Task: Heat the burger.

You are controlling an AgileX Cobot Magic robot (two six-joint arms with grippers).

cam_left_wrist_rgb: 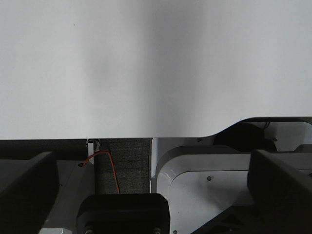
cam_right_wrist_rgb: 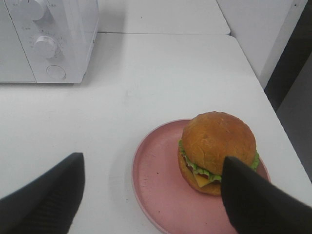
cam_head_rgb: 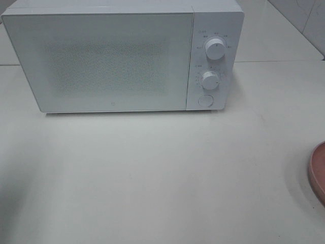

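Note:
The burger (cam_right_wrist_rgb: pixel 217 141), a golden-brown bun with lettuce and cheese showing, sits on a pink plate (cam_right_wrist_rgb: pixel 156 195) in the right wrist view. My right gripper (cam_right_wrist_rgb: pixel 151 187) hovers over the plate, open, its dark fingers (cam_right_wrist_rgb: pixel 46 195) spread wide; one fingertip overlaps the burger's near side in the picture. The white microwave (cam_head_rgb: pixel 109 58) stands at the back of the table with its door closed. My left gripper (cam_left_wrist_rgb: pixel 151 165) is open with nothing between its fingers (cam_left_wrist_rgb: pixel 24 180), at the near edge of the white table. Neither arm shows in the exterior high view.
Only the plate's rim (cam_head_rgb: pixel 317 173) shows at the right edge of the exterior high view. The microwave has two knobs (cam_head_rgb: pixel 215 49) and a round button (cam_head_rgb: pixel 205 100) on its right panel. The table edge (cam_right_wrist_rgb: pixel 265 92) runs close beside the plate.

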